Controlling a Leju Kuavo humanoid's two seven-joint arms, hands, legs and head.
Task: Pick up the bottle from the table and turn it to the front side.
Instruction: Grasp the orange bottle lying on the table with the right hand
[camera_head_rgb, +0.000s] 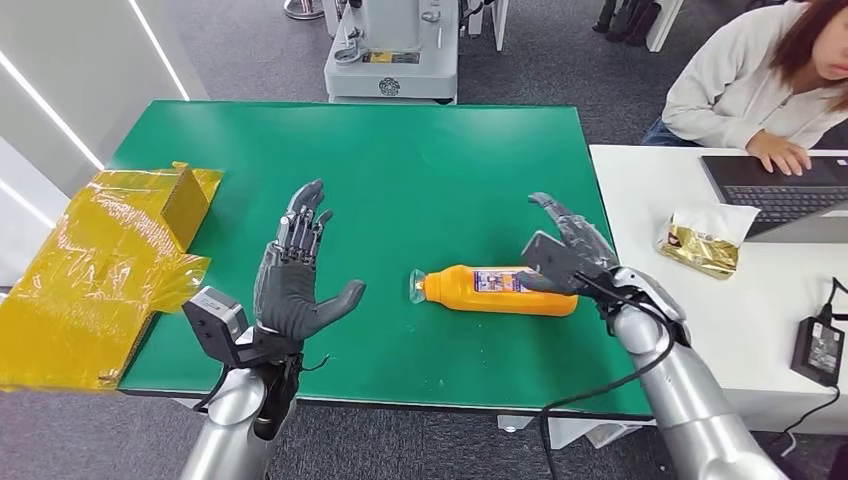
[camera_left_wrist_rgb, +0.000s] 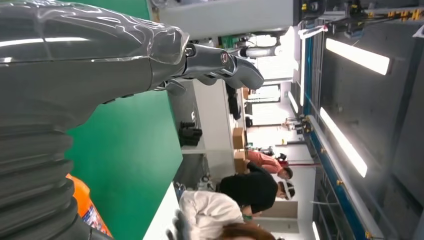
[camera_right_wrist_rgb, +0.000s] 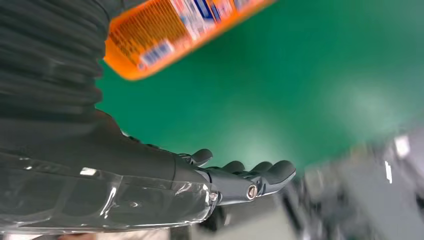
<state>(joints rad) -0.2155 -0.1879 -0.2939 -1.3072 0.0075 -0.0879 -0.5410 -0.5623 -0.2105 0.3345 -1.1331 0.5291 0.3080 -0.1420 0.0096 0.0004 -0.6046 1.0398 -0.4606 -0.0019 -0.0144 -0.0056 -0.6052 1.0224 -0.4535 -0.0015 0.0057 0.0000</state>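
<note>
In the head view the bottle (camera_head_rgb: 497, 290) lies on its side on the green table (camera_head_rgb: 420, 160), cap toward the left hand (camera_head_rgb: 296, 285). The right hand (camera_head_rgb: 566, 256) is spread beside the bottle's base, near it and probably ready to grasp, but holds nothing. The left hand waits apart, fingers spread and empty.

In the left wrist view the fingers (camera_left_wrist_rgb: 225, 65) stretch over the table.

In the right wrist view the bottle (camera_right_wrist_rgb: 175, 30) lies beside the released hand (camera_right_wrist_rgb: 150, 185).

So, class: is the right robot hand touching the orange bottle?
Cannot tell. In the head view the right robot hand overlaps the orange bottle base; no view shows contact or a gap plainly.
</note>
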